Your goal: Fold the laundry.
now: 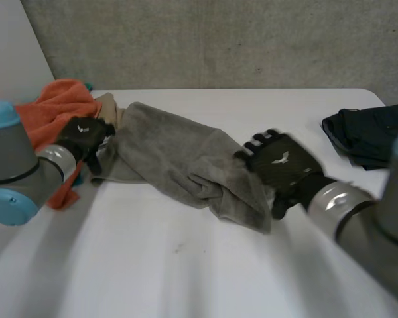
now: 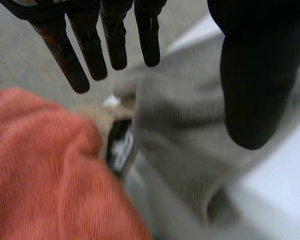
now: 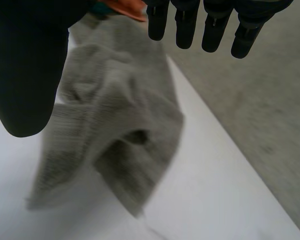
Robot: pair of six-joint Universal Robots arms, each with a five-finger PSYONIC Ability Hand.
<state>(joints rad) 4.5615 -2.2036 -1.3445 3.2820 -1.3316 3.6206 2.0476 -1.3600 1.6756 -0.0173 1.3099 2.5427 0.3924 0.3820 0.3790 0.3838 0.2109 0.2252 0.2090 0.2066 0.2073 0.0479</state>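
Observation:
A grey towel (image 1: 179, 156) lies crumpled across the middle of the white table (image 1: 186, 265). My left hand (image 1: 85, 138) is at the towel's left end, next to an orange cloth (image 1: 56, 109). In the left wrist view its fingers (image 2: 90, 45) are straight and apart from the thumb, with nothing between them, above the grey towel (image 2: 190, 125) and the orange cloth (image 2: 45, 170). My right hand (image 1: 282, 165) hovers at the towel's right end. In the right wrist view its fingers (image 3: 215, 25) hang straight over the towel (image 3: 110, 130), holding nothing.
A tan cloth (image 1: 109, 106) with a black label (image 2: 121, 147) lies between the orange cloth and the towel. A dark navy garment (image 1: 368, 132) sits at the table's far right. A grey wall rises behind the table's far edge.

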